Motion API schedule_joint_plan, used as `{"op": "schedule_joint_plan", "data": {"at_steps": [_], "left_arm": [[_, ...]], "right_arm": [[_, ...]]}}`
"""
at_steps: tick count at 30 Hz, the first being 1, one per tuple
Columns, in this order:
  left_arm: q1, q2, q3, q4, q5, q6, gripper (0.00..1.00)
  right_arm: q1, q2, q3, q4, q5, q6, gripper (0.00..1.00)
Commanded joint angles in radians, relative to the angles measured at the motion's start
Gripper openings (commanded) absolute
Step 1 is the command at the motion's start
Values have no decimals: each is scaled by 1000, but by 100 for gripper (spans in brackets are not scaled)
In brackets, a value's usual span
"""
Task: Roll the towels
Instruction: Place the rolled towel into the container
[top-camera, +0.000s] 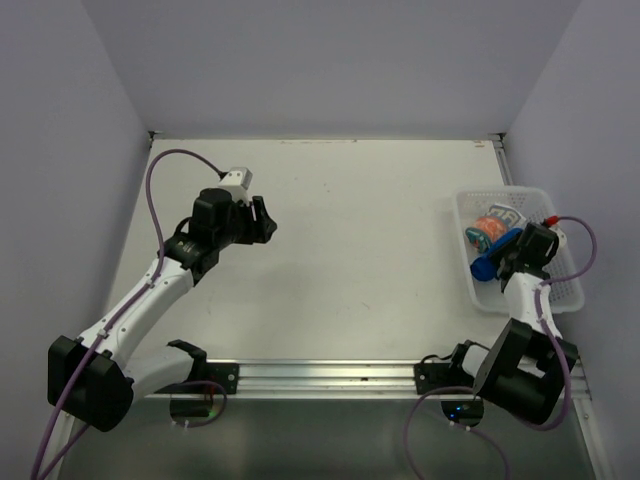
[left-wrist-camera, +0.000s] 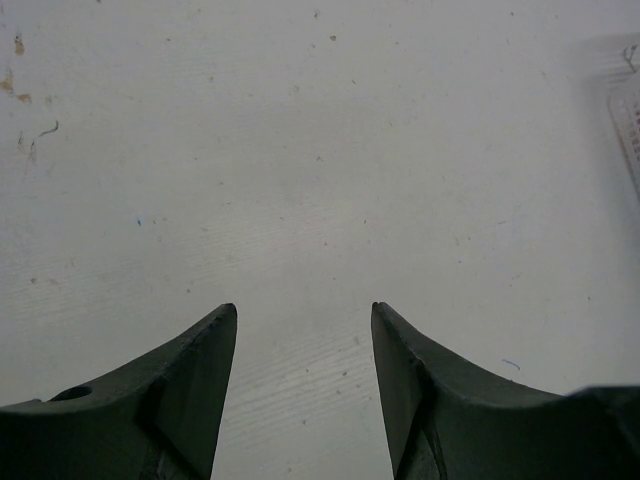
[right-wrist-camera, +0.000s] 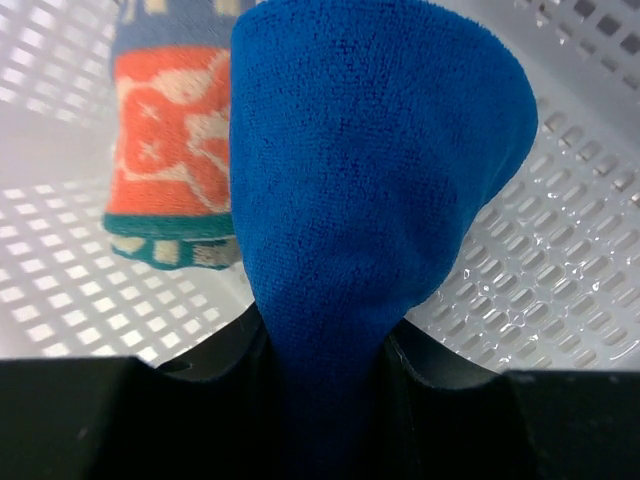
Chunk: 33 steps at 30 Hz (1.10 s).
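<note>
Basket: gripper (right) pinches blue towel.

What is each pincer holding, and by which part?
The right pincer grips the blue towel by its bunched end, over the basket. The left pincer is open, holding nothing.

blue towel: 1 | patterned towel: 1 | basket: 1

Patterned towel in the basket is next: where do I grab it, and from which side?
Likely its orange middle band, from straight above. The patterned towel lies bundled in the basket, whose walls block a side approach. The right gripper is shut on the blue towel, so free it first.
</note>
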Motion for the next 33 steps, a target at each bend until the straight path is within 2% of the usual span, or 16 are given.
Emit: {"op": "schedule_joint_plan", "data": {"at_steps": [1,6,11,15,22,23,26,33], "left_arm": [[5,-8,-4,13,11,16,60],[5,-6,-7,14,17,15,60],[5,-8,-10,19,31,15,61],[-1,-8,-12,20,34,13,61],[-4,-3,-15,25,39,13,61],[-4,-3,-15,25,39,12,61],[-4,-5,-16,28,37,12,61],[-4,-12,-16,25,27,13,62]], "right_arm": [[-3,31,-38,143,-21,-11,0],[-3,69,-50,138,-16,-6,0],[-3,81,-29,8,73,8,2],[-3,88,-37,-50,130,27,15],[-3,114,-32,-106,134,58,46],[-3,115,-29,-109,125,58,54],[-3,129,-23,-118,122,63,65],[-3,137,19,-175,148,64,71]]}}
